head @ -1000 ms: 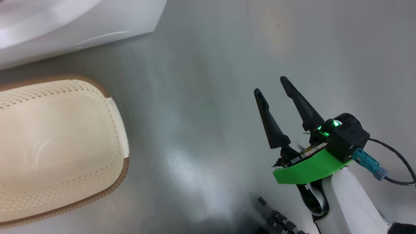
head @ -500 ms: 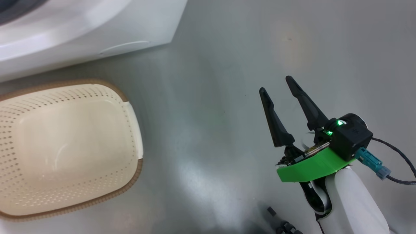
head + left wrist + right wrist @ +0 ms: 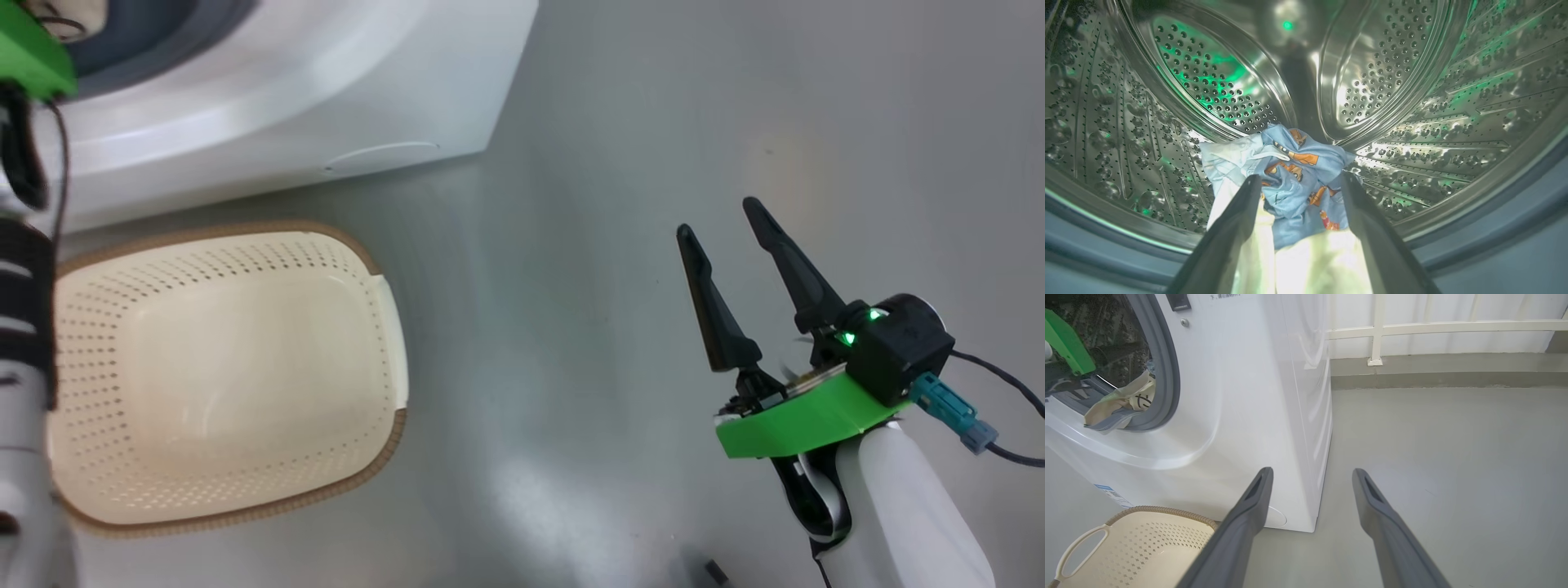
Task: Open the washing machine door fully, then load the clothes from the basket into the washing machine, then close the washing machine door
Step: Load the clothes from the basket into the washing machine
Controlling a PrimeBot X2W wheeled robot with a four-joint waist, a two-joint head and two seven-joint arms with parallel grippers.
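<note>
Our left gripper [image 3: 1301, 179] sat inside the steel drum [image 3: 1412, 102] of the washing machine [image 3: 326, 98], its two fingers spread wide and released. Between them lay the clothes [image 3: 1298, 163]: a light blue garment with orange prints was bunched on the drum's bottom towards its back. A cream piece [image 3: 1323, 261] ran from it towards the front edge of the opening. We could not tell whether the fingers touched the cloth. From the right wrist we saw a cream fold [image 3: 1114, 406] draped over the lower lip of the grey gasket [image 3: 1169, 375]. The basket [image 3: 245, 245] stood on the floor [image 3: 612, 163] just in front of the machine, its bare bottom showing. Our right gripper [image 3: 718, 219] hung over the floor well to the right of the basket, beyond the machine's front right corner. Its fingers were apart and grasped nothing.
</note>
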